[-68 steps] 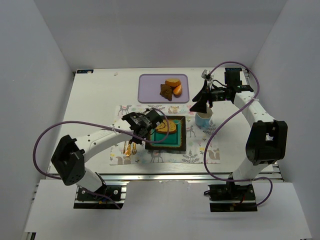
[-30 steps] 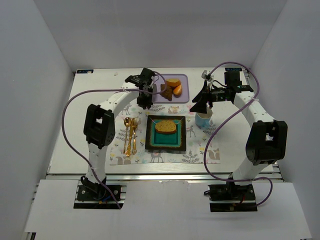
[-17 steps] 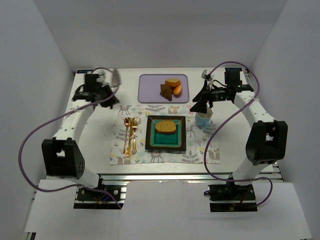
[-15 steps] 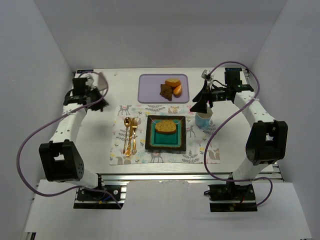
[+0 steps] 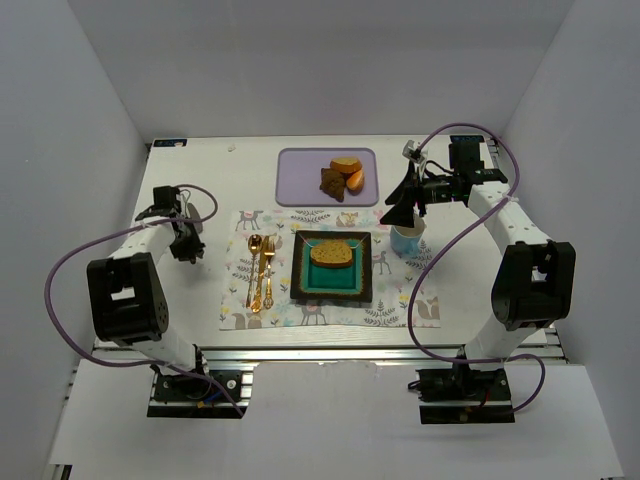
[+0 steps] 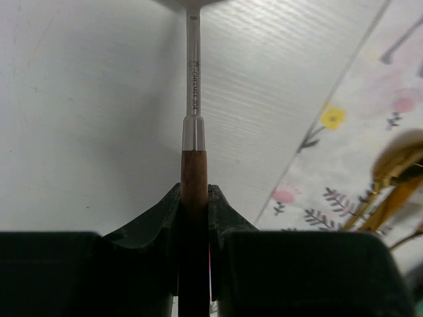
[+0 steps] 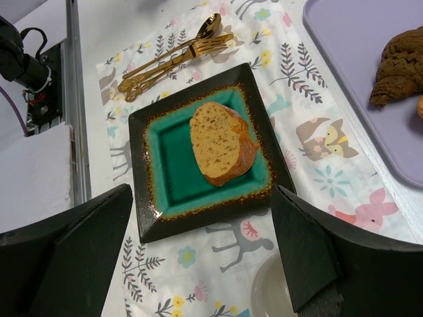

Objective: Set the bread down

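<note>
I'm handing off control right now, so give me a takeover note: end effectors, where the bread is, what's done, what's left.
Left end effector: shut on a wooden-handled tool with a steel shaft, over the white table left of the floral placemat.
Right end effector: open, holding nothing, raised over the placemat's far right part.
Golden-tan bread slice: lying flat on the square teal plate with a dark rim.
Done: the bread looks placed.
Left: probably only putting the tool down.
</note>
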{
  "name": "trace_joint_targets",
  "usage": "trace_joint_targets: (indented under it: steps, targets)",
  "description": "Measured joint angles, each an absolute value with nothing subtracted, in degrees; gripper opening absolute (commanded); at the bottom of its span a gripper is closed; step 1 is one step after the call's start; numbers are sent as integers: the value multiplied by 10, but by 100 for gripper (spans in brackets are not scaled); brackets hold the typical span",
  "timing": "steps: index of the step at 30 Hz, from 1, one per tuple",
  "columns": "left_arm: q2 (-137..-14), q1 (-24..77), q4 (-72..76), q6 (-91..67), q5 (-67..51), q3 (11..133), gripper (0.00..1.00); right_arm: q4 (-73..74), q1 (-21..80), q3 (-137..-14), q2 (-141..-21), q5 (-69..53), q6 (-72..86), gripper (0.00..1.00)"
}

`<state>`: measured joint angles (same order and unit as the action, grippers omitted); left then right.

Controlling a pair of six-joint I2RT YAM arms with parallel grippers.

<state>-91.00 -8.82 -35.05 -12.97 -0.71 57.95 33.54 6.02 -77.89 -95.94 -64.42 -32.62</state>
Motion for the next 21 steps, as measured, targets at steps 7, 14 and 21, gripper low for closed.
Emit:
trace_joint_targets:
  steps: [7,14,21]
  targets:
    - [-931,-94,-337,-123,15,559,53,340,60,-779,-954,-643,-331,89]
    - [-922,-94,-333,-124,24,559,64,341,60,-779,-951,-641,-330,89]
    - [-807,-94,-343,-140,21,566,98,296,60,-779,-935,-552,-227,89]
